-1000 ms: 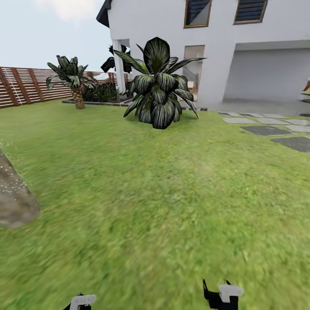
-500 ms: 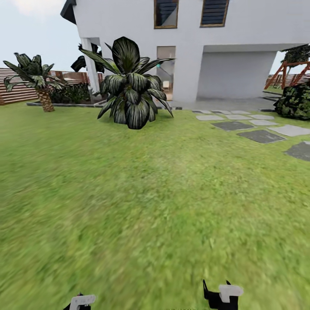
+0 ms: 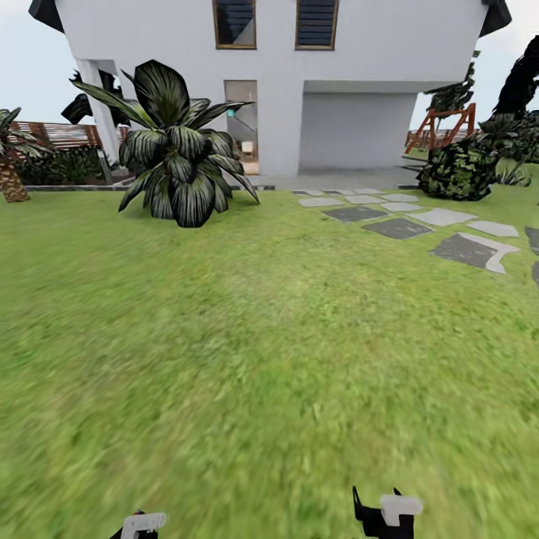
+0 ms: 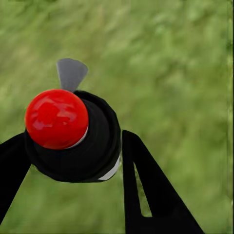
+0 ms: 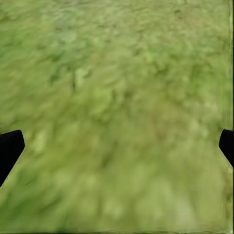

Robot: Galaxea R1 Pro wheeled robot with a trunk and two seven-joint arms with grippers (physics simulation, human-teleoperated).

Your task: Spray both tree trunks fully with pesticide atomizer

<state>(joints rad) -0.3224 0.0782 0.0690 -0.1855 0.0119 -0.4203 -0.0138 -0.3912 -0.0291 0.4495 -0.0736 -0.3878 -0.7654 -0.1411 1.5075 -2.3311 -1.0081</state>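
Left gripper clamped on the pesticide atomizer, red cap up over the lawn; right gripper spread wide, empty; pickup looks done, pale tree trunks not sighted, spraying still ahead.

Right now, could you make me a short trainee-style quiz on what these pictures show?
1. True or false: the left end effector holds a black bottle with a red cap.
2. What lies under the right end effector? A) paving B) grass C) water
3. Fill in: the grey stepping stones lead toward the white ____.

Key: 1 true; 2 B; 3 house.
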